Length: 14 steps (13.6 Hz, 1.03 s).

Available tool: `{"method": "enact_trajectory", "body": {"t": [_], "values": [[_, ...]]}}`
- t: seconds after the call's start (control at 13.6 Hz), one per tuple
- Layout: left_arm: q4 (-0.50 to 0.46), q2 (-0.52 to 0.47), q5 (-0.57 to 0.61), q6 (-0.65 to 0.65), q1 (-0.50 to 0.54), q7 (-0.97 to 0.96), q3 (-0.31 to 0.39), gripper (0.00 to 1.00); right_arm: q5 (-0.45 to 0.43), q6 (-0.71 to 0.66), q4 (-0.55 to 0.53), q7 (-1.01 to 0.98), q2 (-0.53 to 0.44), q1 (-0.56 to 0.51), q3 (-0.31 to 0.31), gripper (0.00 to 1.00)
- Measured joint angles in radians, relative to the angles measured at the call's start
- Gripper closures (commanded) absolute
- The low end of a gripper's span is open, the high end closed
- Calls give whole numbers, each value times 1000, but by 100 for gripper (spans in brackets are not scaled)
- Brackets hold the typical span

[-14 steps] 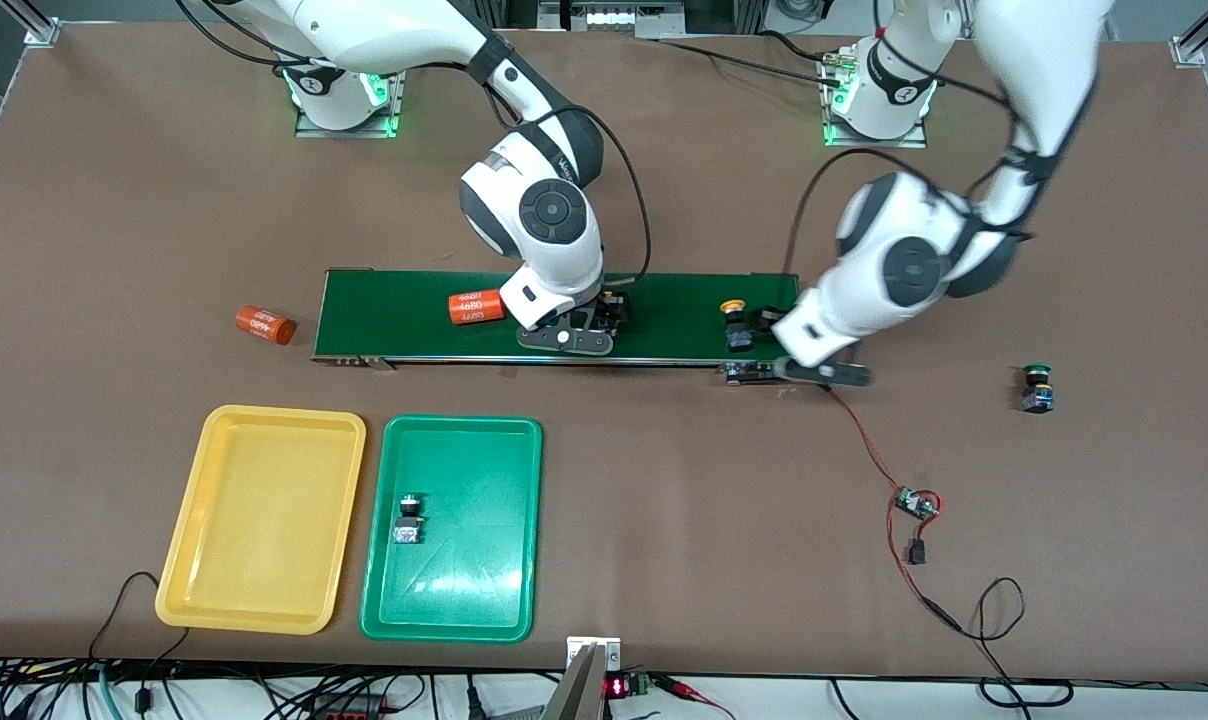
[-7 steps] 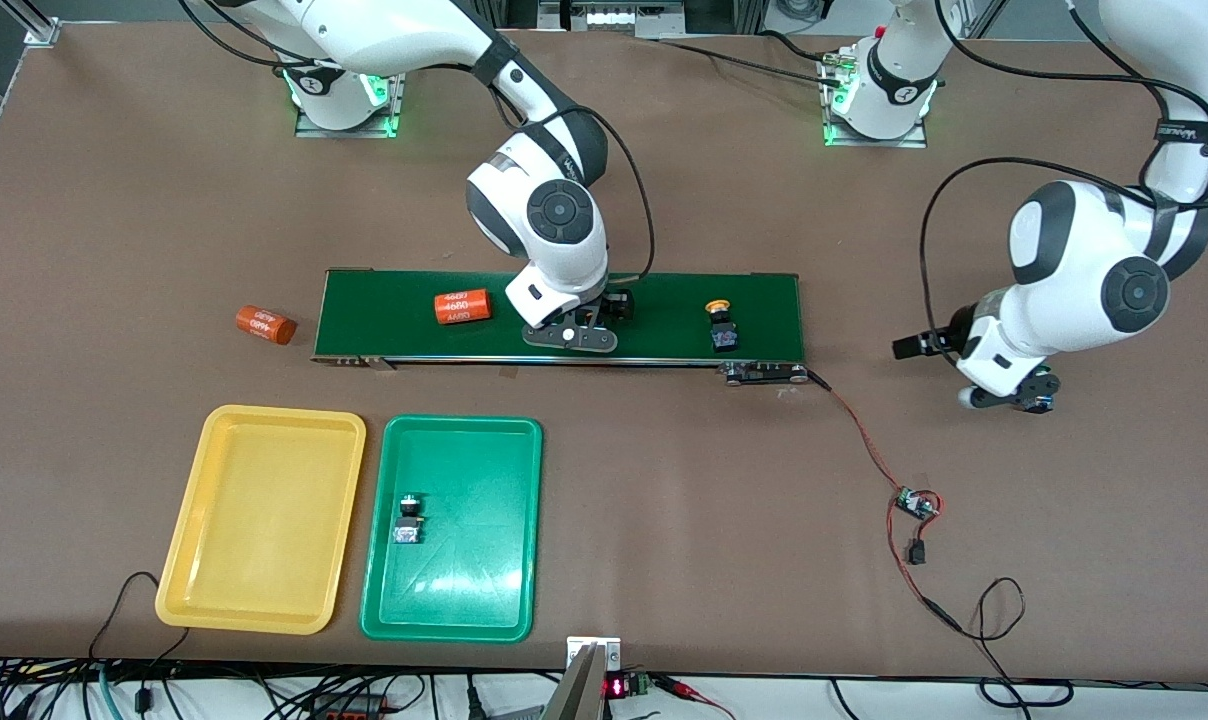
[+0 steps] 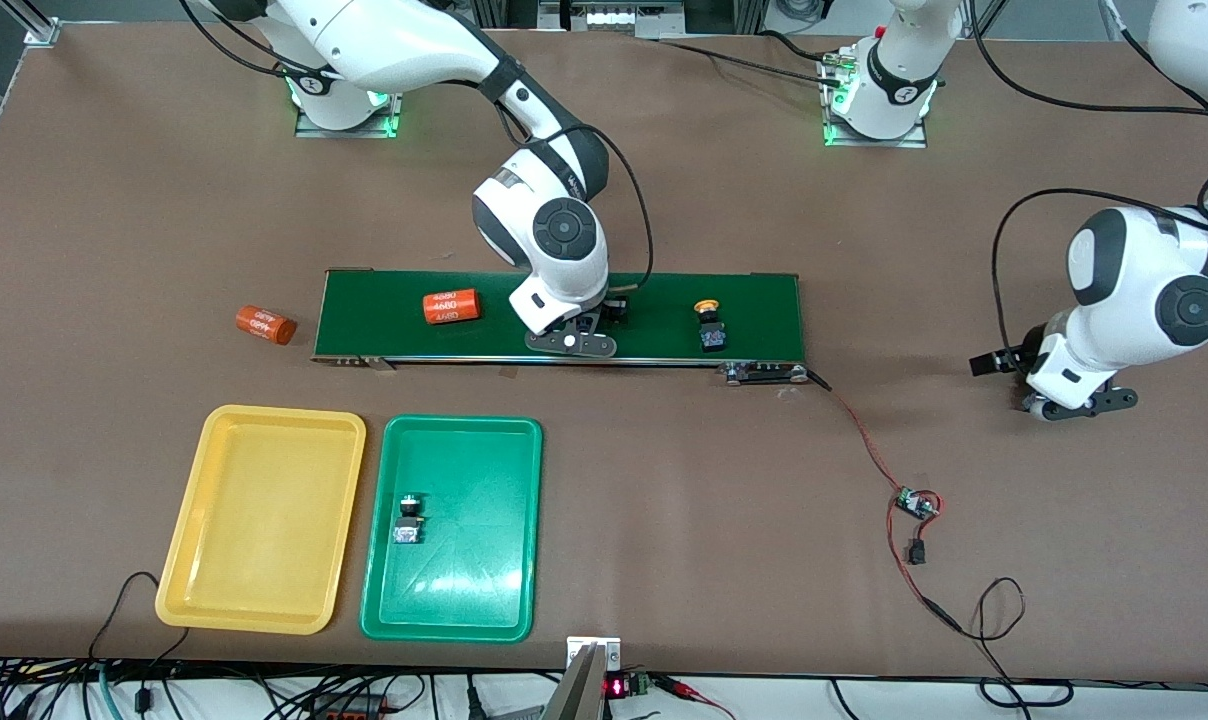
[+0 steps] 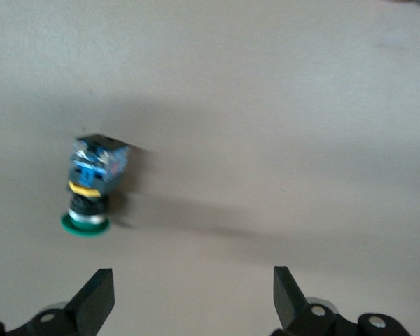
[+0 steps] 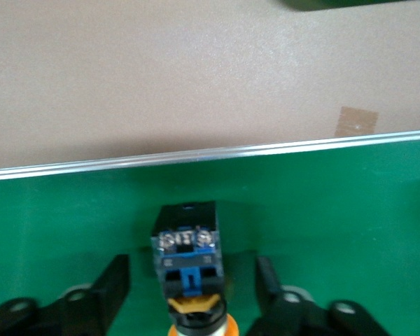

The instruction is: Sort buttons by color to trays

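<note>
My right gripper point(image 3: 569, 343) is low over the dark-green conveyor belt point(image 3: 384, 320), open. Its fingers stand either side of a yellow-capped button point(image 5: 187, 252) lying on the belt, with gaps on both sides; my hand hides this button in the front view. Another yellow-capped button point(image 3: 709, 325) lies on the belt toward the left arm's end. My left gripper point(image 3: 1074, 405) is open over the bare table at the left arm's end. A green-capped button point(image 4: 94, 182) lies there, outside its fingers. Another green-capped button point(image 3: 409, 518) lies in the green tray point(image 3: 464, 590). The yellow tray point(image 3: 264, 520) is beside it.
An orange cylinder point(image 3: 449, 306) lies on the belt and another point(image 3: 265, 325) on the table off the belt's end. A small circuit board point(image 3: 914, 503) with a red wire lies between the belt and the table's near edge.
My left arm swung from the belt's end to the left arm's end of the table, over the green-capped button. The cylinder and yellow-capped button on the belt moved toward the right arm's end.
</note>
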Motion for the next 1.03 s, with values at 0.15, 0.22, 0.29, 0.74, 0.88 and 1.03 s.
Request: {"method": "enact_trajectory", "body": {"t": [0.15, 0.22, 0.29, 0.74, 0.88, 1.03], "values": [[7, 40, 1, 29, 46, 138, 1, 0, 0, 0, 4, 0, -1, -3, -3, 96], [19, 60, 1, 36, 70, 218, 2, 0, 0, -4, 10, 0, -2, -5, -8, 95], [38, 79, 1, 41, 90, 291, 2, 0, 0, -22, 22, 0, -8, -12, -14, 96], [143, 156, 1, 40, 120, 503, 8, 0, 24, -324, 220, -223, -71, -68, -166, 95], [148, 191, 1, 40, 121, 524, 20, 1, 26, -396, 279, -345, -74, -107, -229, 95], [151, 220, 1, 41, 123, 529, 25, 47, 32, -422, 305, -469, -74, -146, -295, 95]]}}
